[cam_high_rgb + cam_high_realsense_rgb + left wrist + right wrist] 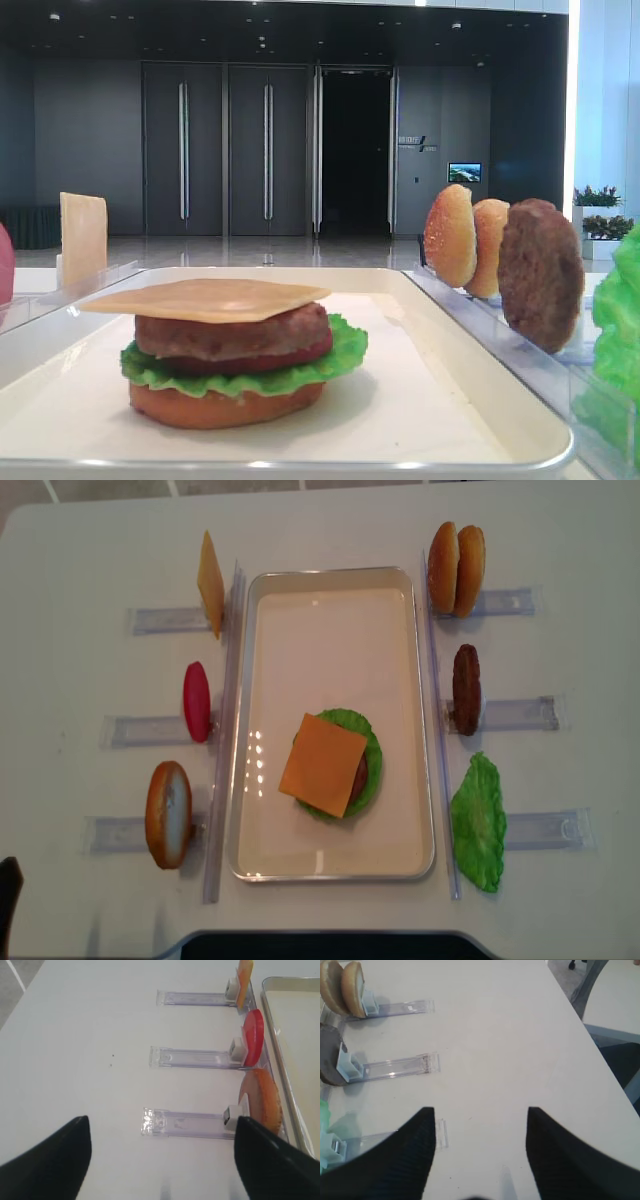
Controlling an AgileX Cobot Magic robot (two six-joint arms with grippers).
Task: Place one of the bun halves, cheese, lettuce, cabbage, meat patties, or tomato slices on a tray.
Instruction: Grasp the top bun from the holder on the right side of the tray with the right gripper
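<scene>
Right wrist view: the right gripper [479, 1155] hangs with its jaws apart, holding nothing, over a bare white table [500, 1050]. The left gripper [162, 1157] likewise stands wide and empty above the same pale surface. Clear racks [192, 1056] flank the tray [262, 630]. On the tray sits a stack: bun base [225, 405], lettuce [345, 350], patty [230, 335], and cheese [205, 298] on top. Two bun halves [456, 568] stand on edge in a rack at the tray's right. Behind, dark panelled doors [225, 150] and a glossy floor.
</scene>
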